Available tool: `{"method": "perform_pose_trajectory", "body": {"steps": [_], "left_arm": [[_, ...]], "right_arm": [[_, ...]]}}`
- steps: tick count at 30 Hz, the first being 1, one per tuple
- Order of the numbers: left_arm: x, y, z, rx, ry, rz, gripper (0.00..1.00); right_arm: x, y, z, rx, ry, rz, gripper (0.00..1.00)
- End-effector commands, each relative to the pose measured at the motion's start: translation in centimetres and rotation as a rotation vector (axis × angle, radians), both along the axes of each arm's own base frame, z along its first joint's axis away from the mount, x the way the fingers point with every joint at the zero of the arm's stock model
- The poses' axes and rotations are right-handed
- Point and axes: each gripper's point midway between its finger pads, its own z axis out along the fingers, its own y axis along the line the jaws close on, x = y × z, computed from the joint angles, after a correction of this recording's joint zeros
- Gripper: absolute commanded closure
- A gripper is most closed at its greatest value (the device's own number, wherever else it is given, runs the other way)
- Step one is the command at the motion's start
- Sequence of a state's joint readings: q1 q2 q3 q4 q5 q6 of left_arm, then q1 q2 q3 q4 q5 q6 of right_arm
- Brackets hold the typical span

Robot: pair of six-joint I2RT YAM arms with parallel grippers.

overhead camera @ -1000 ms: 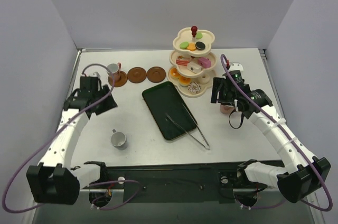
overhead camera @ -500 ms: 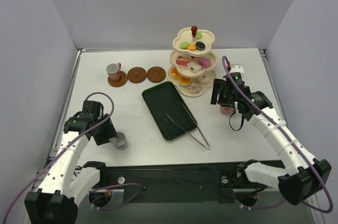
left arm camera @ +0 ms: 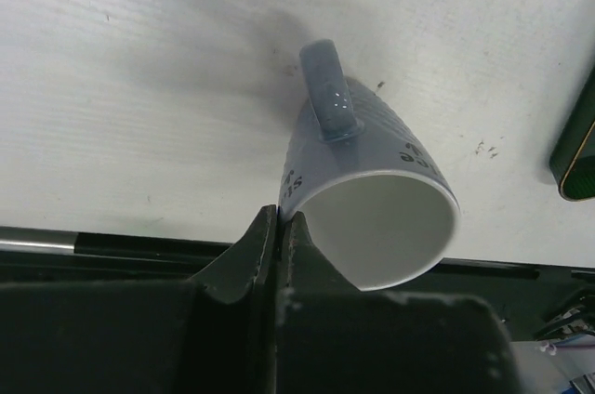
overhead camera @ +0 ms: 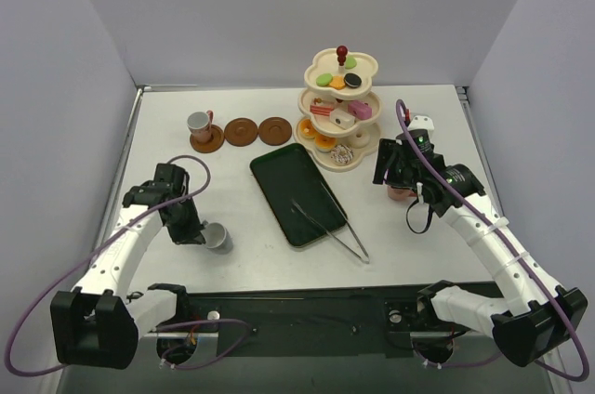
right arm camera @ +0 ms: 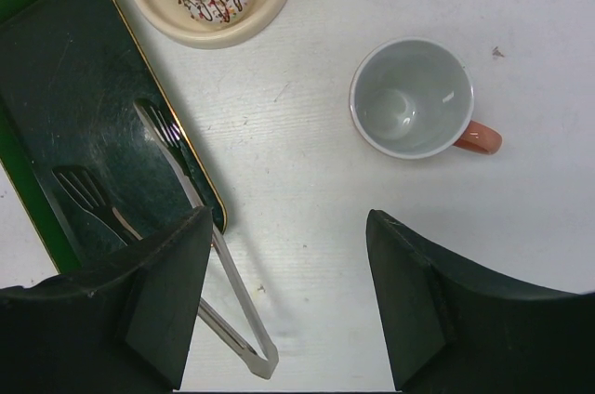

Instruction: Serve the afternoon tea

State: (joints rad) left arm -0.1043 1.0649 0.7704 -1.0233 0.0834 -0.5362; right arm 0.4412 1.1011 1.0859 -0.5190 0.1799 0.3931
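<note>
Finding the small grey handled cup (left arm camera: 372,190) tilted over at the lower left of the overhead view, rim touching the tips of the left gripper (left arm camera: 277,222), fingers pressed together (wall pinched or merely nudged: cannot tell), likely to carry it up to the bare round brown saucers (overhead camera: 241,131) at upper left. Holding the right gripper (right arm camera: 286,222) spread wide above the upright white-lined pink-handled cup (right arm camera: 412,97), presumably for a straight drop; cup ahead of both fingertips, upper right of its wrist view, touching neither.

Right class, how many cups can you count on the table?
3: a pink cup on the leftmost saucer, a tilted grey cup at the left fingers, a pink-handled cup near the right fingers.
</note>
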Motion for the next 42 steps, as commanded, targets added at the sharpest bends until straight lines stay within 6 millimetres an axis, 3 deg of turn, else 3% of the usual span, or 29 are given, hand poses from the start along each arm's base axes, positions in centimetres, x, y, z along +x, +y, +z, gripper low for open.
{"method": "perform_pose_trajectory", "body": {"steps": [1,10,15,20,24,25,26,27,29,35,39,42], "left_arm": [[5.7,-0.9,3.4,-0.019,-0.168,-0.143,1.0],[12.8,-2.6,4.2,0.038,-0.17,-0.483,1.0],[15.2,-2.7,3.3,0.178,-0.151,-0.739,1.0],[16.4,-3.8,1.6,0.209,-0.1,-0.836,1.0],[16.9,-4.1,1.1,0.2,-0.099,-0.814,0.97],[16.8,-4.1,1.1,0.193,-0.094,-0.794,0.81],[16.8,-4.0,0.9,0.199,-0.086,-0.782,0.72],[16.7,-4.0,0.8,0.198,-0.079,-0.758,0.47],[16.3,-3.8,0.8,0.201,-0.061,-0.71,0.33],[14.6,-4.5,1.9,0.127,-0.073,-0.469,0.31],[12.9,-5.4,1.7,0.021,-0.064,-0.276,0.31],[12.7,-6.3,1.2,-0.078,-0.098,-0.164,0.32]], "right_arm": [[0.1,-0.4,0.5,-0.008,-0.03,-0.022,0.38],[0.2,-0.3,0.6,-0.014,-0.031,-0.016,0.38],[0.2,-0.5,0.8,-0.013,-0.038,-0.022,0.38],[0.0,-0.5,0.9,-0.008,-0.041,-0.021,0.38],[-0.2,-0.8,1.1,-0.011,-0.045,-0.028,0.38],[-0.2,-0.8,1.1,-0.012,-0.044,-0.028,0.38],[-0.2,-0.8,1.1,-0.012,-0.046,-0.027,0.38],[-0.2,-0.8,1.1,-0.014,-0.043,-0.03,0.38],[-0.1,-0.7,1.0,-0.014,-0.04,-0.027,0.38],[-0.1,-0.7,0.9,-0.019,-0.036,-0.027,0.38],[0.0,-0.7,0.6,-0.025,-0.027,-0.023,0.38],[0.0,-0.7,0.6,-0.022,-0.027,-0.023,0.38]]}}
